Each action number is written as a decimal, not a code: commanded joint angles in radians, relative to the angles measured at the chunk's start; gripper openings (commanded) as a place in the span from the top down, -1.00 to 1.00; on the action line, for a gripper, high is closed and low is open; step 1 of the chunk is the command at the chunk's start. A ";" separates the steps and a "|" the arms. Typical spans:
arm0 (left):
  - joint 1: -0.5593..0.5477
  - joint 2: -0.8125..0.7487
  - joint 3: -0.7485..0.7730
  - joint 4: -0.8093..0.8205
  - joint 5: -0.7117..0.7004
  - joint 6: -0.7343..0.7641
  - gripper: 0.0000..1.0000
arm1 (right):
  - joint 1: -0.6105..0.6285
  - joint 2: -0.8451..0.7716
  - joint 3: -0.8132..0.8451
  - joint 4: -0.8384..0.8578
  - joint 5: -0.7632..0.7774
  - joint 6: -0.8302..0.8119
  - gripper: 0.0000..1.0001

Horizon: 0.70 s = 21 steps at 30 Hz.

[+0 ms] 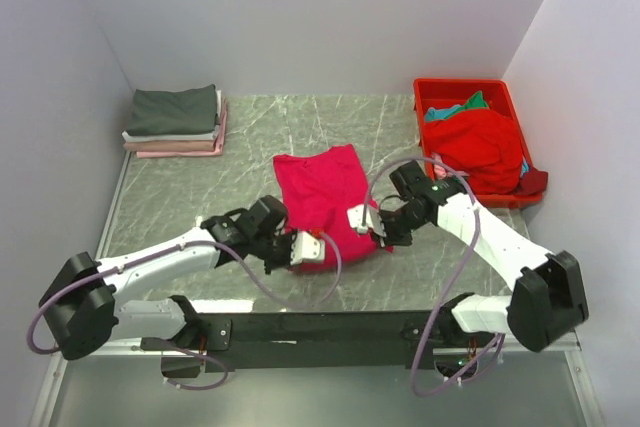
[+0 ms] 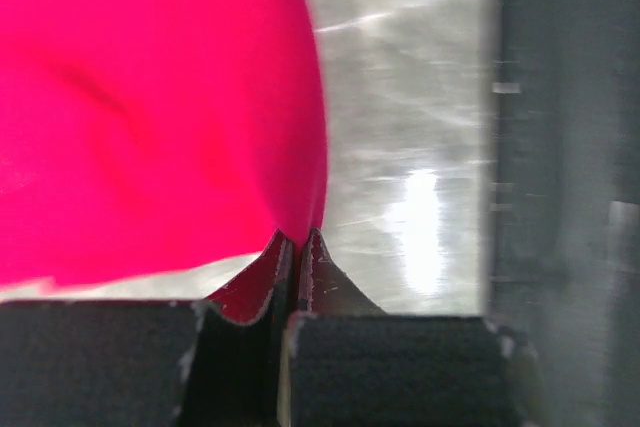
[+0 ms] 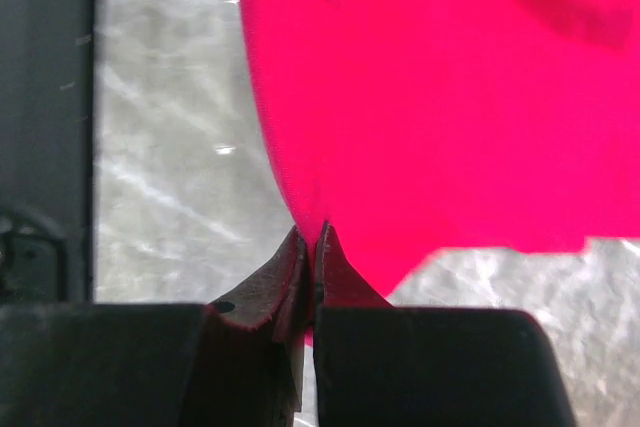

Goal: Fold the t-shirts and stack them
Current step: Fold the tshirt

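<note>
A crimson-pink t-shirt (image 1: 322,187) lies in the middle of the table, folded narrow. My left gripper (image 1: 308,249) is shut on its near left corner; in the left wrist view the cloth (image 2: 150,107) runs into the pinched tips (image 2: 297,239). My right gripper (image 1: 362,219) is shut on its near right corner; in the right wrist view the cloth (image 3: 440,97) hangs from the tips (image 3: 311,235). A stack of folded shirts (image 1: 175,122), dark grey on top, white and pale pink below, sits at the back left. Red (image 1: 480,147) and teal-green (image 1: 455,107) shirts lie in the bin.
A rigid red plastic bin (image 1: 462,85) stands at the back right, against the right wall. White walls close the left, back and right. A black rail (image 1: 320,327) carrying the arm bases runs along the near edge of the grey marbled table (image 1: 180,197).
</note>
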 commanded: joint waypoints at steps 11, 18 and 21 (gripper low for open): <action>0.421 0.287 0.294 0.253 -0.023 0.141 0.99 | -0.059 0.513 0.543 0.381 0.173 0.373 1.00; 0.502 0.465 0.392 0.436 -0.087 0.109 0.99 | -0.062 0.739 0.807 0.536 0.285 0.500 1.00; 0.518 0.520 0.414 0.519 -0.112 0.080 0.99 | -0.064 0.791 0.847 0.590 0.325 0.527 1.00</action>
